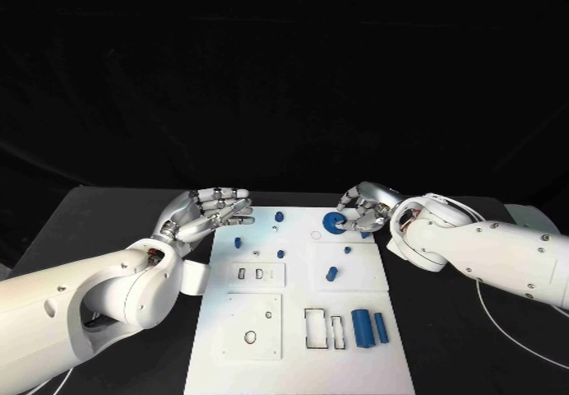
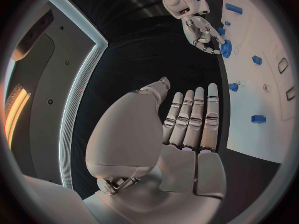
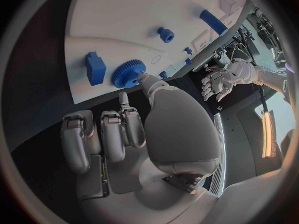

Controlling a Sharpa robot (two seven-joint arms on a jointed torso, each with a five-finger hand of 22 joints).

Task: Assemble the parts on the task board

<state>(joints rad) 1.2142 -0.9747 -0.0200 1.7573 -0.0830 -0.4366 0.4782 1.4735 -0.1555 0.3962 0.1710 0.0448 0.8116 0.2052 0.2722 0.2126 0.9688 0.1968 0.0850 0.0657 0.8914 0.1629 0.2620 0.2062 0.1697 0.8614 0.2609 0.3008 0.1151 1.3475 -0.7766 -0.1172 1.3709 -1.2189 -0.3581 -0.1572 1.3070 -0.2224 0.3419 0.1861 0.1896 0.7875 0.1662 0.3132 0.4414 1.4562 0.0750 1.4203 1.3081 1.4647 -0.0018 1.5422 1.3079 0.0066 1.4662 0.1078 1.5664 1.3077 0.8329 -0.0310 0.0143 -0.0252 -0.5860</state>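
- Near edge of the task board: two blue cylinders lie beside a rectangular slot, with bare black desk on both sides.
- Mid-board: a small blue peg lies loose.
- Far edge: the right hand touches a blue gear (grip unclear); the left hand hovers off the board's left edge, fingers straight, holding nothing.

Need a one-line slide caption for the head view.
Right hand touches the blue gear at the far end of the white task board; left hand is open beside the board's far left corner.
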